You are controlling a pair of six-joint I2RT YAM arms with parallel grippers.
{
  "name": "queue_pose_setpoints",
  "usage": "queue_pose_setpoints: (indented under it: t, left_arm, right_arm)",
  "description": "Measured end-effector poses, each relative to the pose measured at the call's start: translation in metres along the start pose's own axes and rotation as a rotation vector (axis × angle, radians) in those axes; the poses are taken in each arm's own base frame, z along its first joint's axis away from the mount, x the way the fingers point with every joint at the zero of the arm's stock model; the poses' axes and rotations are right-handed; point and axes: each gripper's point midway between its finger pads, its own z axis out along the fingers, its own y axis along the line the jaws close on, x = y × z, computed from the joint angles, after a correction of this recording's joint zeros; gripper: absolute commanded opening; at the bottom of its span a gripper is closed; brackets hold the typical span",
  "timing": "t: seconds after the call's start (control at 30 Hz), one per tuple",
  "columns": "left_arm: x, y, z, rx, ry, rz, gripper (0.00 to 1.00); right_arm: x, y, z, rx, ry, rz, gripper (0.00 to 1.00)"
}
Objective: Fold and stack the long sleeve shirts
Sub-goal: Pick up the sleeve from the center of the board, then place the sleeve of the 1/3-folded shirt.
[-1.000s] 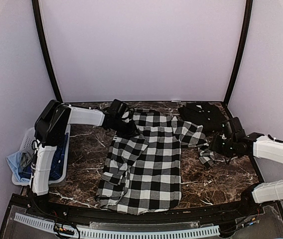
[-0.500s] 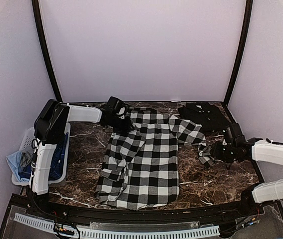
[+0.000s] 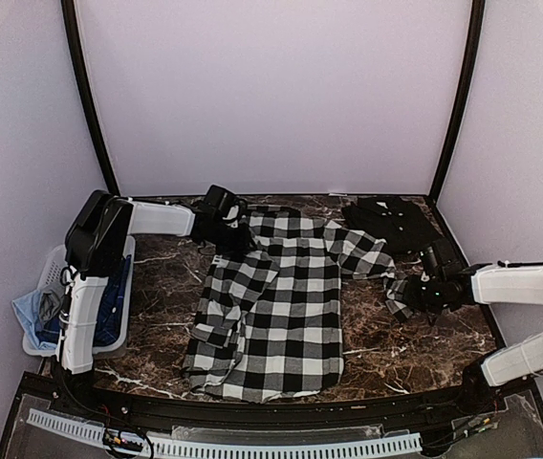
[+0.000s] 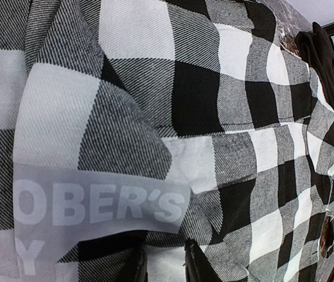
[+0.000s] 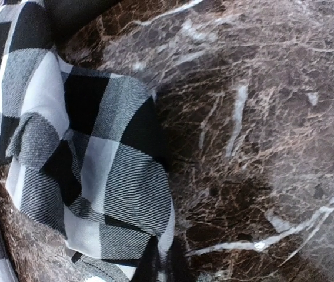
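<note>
The black-and-white check shirt (image 3: 281,316) lies spread flat on the table (image 3: 405,349). My left gripper (image 3: 235,232) is part open near its far edge; my right gripper (image 3: 412,292) clamps the sleeve cuff (image 3: 398,306).

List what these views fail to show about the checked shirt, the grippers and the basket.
- Left wrist view: the white lettering on the checked shirt shows only in part.
- Right wrist view: the right gripper sits at the bottom edge, so its hold on the sleeve is unclear.
- Top view: the left arm hides much of the basket.
- Top view: the dark garment is too dark to identify.
</note>
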Motion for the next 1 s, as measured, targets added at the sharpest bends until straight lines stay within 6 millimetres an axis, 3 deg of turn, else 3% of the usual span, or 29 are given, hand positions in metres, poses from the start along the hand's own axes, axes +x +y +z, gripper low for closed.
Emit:
queue_pose_setpoints:
  t: [0.13, 0.3, 0.5, 0.63, 0.77, 1.0]
  left_arm:
    - [0.001, -0.001, -0.003, 0.005, 0.006, 0.005, 0.22]
    - [-0.002, -0.005, -0.016, 0.007, 0.009, 0.003, 0.22]
    - [-0.019, -0.035, -0.061, 0.079, -0.043, 0.022, 0.23]
    - [-0.025, -0.055, -0.092, 0.140, -0.072, 0.039, 0.23]
    - [-0.019, -0.067, -0.108, 0.197, -0.062, 0.040, 0.23]
    - [0.024, -0.059, -0.108, 0.252, 0.046, 0.000, 0.23]
  right_arm:
    - [-0.026, 0.003, -0.013, 0.044, -0.058, -0.009, 0.00]
    - [-0.070, 0.018, -0.049, 0.022, -0.198, -0.025, 0.00]
    - [-0.102, 0.051, -0.085, -0.064, -0.304, -0.083, 0.00]
    - [-0.093, 0.093, -0.089, -0.137, -0.288, -0.170, 0.00]
    - [-0.063, 0.156, -0.080, -0.249, -0.218, -0.290, 0.00]
    - [-0.002, 0.259, -0.041, -0.385, -0.065, -0.449, 0.00]
